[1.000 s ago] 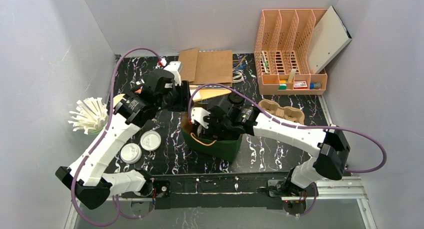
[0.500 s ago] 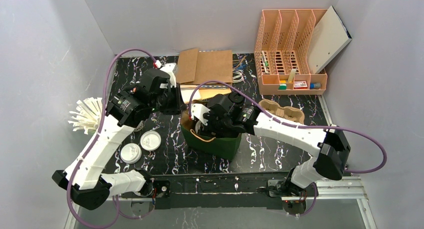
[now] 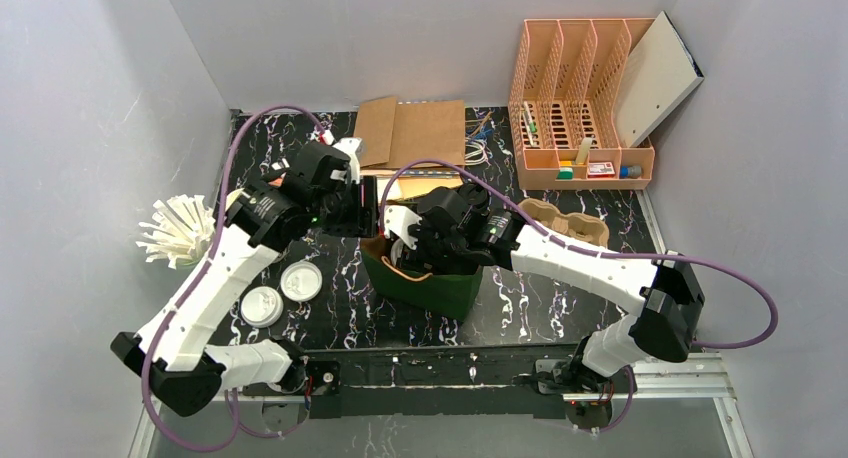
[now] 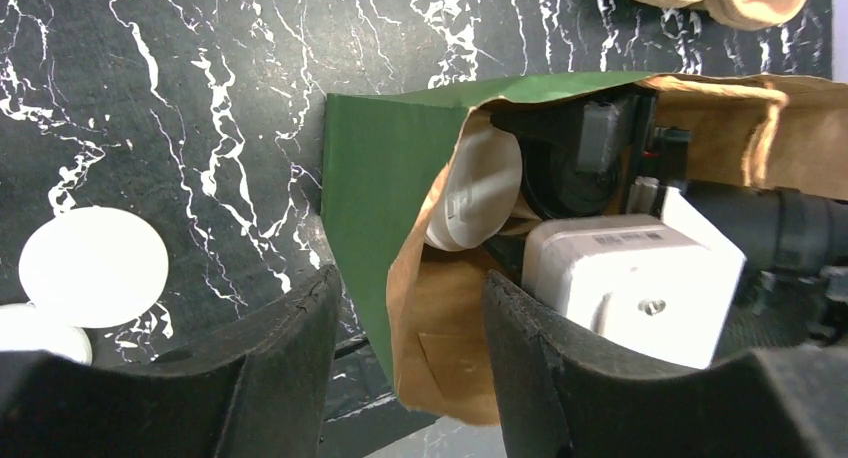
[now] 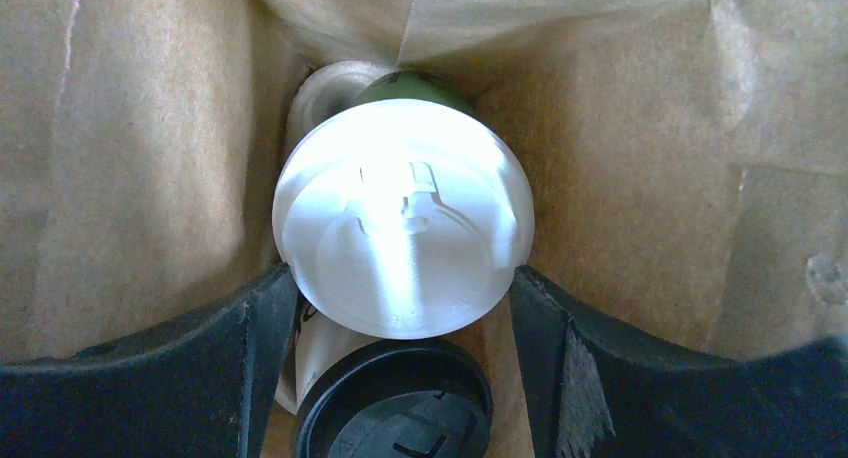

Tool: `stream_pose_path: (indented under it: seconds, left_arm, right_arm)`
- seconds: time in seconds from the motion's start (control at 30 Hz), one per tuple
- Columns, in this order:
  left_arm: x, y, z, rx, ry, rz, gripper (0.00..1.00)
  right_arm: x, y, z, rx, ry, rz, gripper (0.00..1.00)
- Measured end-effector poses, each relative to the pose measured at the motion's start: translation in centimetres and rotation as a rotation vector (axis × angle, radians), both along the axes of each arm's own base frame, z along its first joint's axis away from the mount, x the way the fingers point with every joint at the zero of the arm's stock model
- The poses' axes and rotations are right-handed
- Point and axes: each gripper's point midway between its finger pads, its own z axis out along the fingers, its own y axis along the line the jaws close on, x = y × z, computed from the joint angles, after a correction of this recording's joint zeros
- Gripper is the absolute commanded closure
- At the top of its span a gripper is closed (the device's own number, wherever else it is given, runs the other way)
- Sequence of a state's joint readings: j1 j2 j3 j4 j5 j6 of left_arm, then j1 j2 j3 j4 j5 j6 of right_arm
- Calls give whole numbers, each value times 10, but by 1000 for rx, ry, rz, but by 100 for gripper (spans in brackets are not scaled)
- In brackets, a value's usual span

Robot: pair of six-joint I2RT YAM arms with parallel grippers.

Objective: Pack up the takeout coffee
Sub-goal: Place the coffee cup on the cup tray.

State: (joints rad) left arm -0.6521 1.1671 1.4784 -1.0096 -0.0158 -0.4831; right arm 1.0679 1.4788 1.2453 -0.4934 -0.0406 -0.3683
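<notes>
Right gripper [image 5: 402, 283], jaws clasping the white-lidded green coffee cup [image 5: 400, 218] inside the green paper bag [image 3: 428, 286] at the centre of the black marbled table [image 3: 520, 313]. Left gripper [image 4: 410, 288], jaws spread astride the bag's far-left rim. The cup is best lowered upright beside the black-lidded cup [image 5: 392, 418], with the bag mouth held wide.

A robotics lab test cell: plain grey panel walls [image 3: 100, 98] box in a black marbled table [image 3: 560, 308], cabled robot arms [image 3: 590, 268] bolt to an aluminium rail [image 3: 680, 378], with staged props: a peach file organiser [image 3: 580, 88] and loose cup lids [image 3: 262, 306]
</notes>
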Motion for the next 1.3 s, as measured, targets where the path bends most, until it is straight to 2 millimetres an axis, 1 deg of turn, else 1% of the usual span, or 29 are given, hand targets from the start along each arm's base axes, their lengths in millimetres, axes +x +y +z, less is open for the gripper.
stream_pose_path:
  seconds: [0.1, 0.2, 0.27, 0.37, 0.4, 0.7, 0.77, 0.93, 1.0, 1.17, 1.3]
  left_arm:
    - [4, -3, -13, 30, 18, -17, 51]
    - [2, -3, -25, 46, 40, -36, 62]
    - [1, -4, -31, 53, 49, -50, 73]
    - [3, -6, -34, 66, 51, -70, 95]
    - [4, -6, -35, 70, 48, -76, 100]
    - [6, -6, -34, 81, 32, -91, 100]
    - [6, -5, -34, 85, 29, -90, 100]
    - [7, -5, -34, 86, 23, -87, 100]
    - [9, -7, -32, 80, 16, -87, 100]
    - [13, -11, -28, 55, -3, -83, 100]
    - [11, -13, -25, 29, -14, -83, 100]
  right_arm:
    - [0, 0, 0, -1, 1, -1, 53]
    - [0, 0, 0, 0, 2, -2, 53]
    - [0, 0, 0, 0, 2, -2, 53]
    - [0, -1, -1, -2, 4, -4, 53]
    - [0, -1, -1, -3, 7, -6, 54]
    - [-1, -6, 0, -20, 22, -31, 54]
    - [0, -6, 5, -16, 18, -36, 54]
    - [6, 0, 26, 16, -12, -51, 54]
    - [7, 0, 30, 20, -18, -54, 54]
    - [6, -3, 27, 1, -11, -56, 54]
    - [7, -4, 26, -7, -10, -62, 55]
